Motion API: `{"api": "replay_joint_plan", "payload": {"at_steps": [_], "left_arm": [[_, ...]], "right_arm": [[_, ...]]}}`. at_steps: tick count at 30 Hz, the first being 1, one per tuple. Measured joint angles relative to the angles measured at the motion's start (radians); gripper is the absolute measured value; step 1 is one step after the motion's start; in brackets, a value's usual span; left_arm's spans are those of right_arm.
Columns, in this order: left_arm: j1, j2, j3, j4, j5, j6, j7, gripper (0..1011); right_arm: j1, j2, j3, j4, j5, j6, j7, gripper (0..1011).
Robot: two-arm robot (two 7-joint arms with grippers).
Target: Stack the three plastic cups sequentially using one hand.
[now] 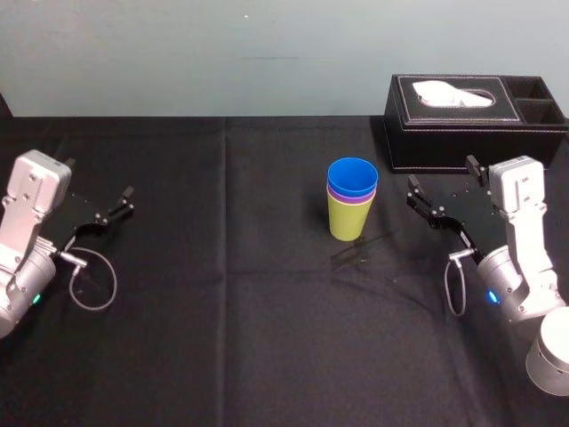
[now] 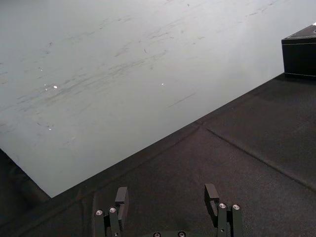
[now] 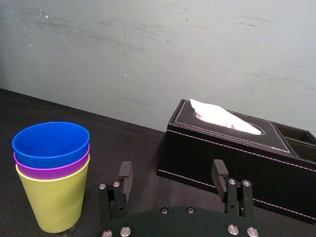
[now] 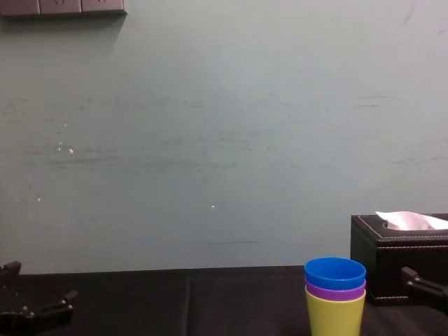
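Observation:
The three plastic cups stand nested upright in one stack on the black cloth at mid table. The blue cup (image 1: 352,176) sits inside the purple cup (image 1: 357,199), which sits inside the yellow-green cup (image 1: 348,221). In the right wrist view the blue cup (image 3: 49,143) is on top, then the purple rim (image 3: 49,172), then the yellow-green cup (image 3: 52,202). My right gripper (image 1: 442,175) is open and holds nothing, a short way to the right of the stack and apart from it. The right gripper (image 3: 172,169) points past the stack. My left gripper (image 1: 98,178) rests open at the far left.
A black tissue box (image 1: 471,124) with white tissue stands at the back right, just behind my right gripper. The tissue box (image 4: 399,259) sits to the right of the cups. Black cloth (image 1: 222,311) covers the table, with a pale wall behind it. The left gripper (image 2: 167,192) faces bare cloth.

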Motion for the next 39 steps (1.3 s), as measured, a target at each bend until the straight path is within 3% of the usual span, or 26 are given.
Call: {"api": "replay_joint_plan", "payload": {"at_steps": [39], "left_arm": [[0.0, 0.0, 0.0, 0.0, 0.0, 0.0, 0.0, 1011]], "right_arm": [[0.0, 0.0, 0.0, 0.0, 0.0, 0.0, 0.0, 1003]]}}
